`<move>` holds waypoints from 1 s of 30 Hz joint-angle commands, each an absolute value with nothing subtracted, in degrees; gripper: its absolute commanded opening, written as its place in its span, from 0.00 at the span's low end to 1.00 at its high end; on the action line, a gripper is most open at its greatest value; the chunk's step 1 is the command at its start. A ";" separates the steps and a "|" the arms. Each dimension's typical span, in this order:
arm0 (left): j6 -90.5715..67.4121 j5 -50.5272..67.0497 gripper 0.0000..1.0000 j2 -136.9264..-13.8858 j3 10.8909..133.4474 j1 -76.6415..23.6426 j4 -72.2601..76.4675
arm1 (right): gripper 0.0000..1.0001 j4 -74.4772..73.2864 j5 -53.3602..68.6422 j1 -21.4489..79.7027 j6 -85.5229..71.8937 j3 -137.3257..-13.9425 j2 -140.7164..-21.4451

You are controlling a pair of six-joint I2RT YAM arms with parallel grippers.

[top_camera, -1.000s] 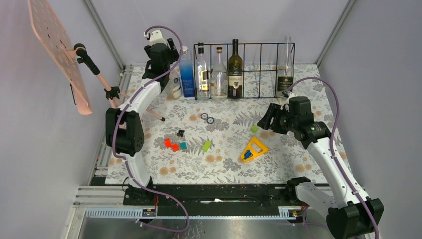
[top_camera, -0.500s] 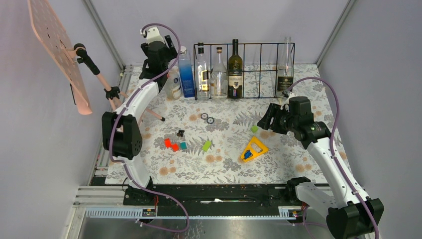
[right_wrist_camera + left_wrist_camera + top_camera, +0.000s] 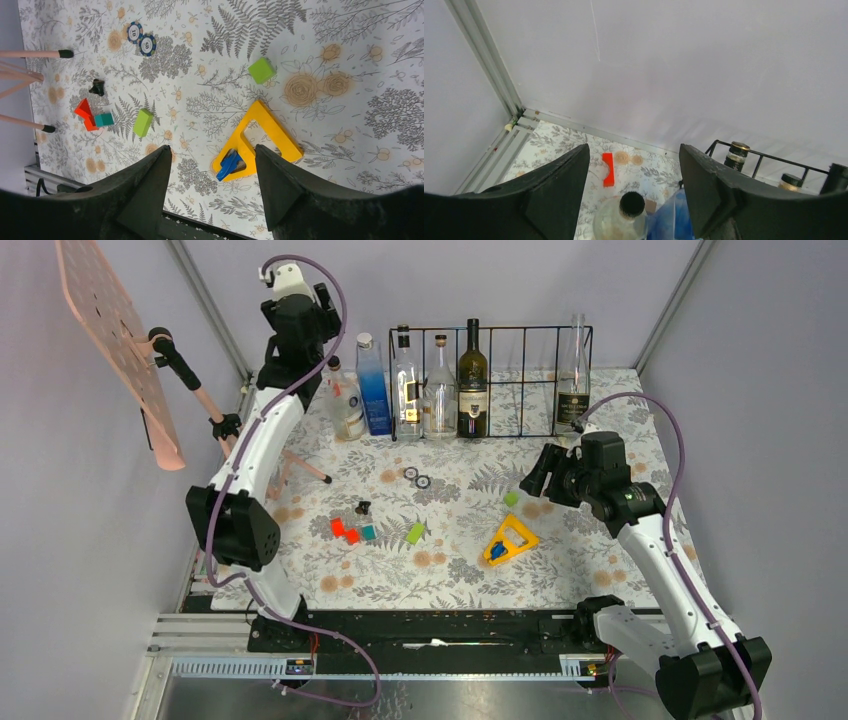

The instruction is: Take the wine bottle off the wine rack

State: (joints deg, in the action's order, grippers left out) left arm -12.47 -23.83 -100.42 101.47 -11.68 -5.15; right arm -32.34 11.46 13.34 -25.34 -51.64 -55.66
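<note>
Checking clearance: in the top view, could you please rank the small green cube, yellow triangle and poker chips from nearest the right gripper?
1. small green cube, just lower-left of the right gripper
2. yellow triangle, toward the near edge
3. poker chips, far left

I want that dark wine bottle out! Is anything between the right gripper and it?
Nothing loose: only bare table lies between the right gripper and the wine rack. The rack's wires fence the dark wine bottle, with a clear bottle close beside it; its top looks free.
</note>
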 commanded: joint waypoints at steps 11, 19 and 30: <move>-23.61 -14.59 0.69 -75.30 79.80 -11.90 -16.02 | 0.72 -30.21 -7.48 13.30 -26.13 -72.37 -69.29; -22.92 -7.70 0.67 -70.40 64.39 -17.16 -14.81 | 0.72 -30.60 -16.75 10.17 -21.32 -94.54 -87.87; -18.59 -6.80 0.67 -69.09 60.36 -22.58 -14.39 | 0.73 -43.12 -9.14 1.42 -8.85 -132.38 -116.78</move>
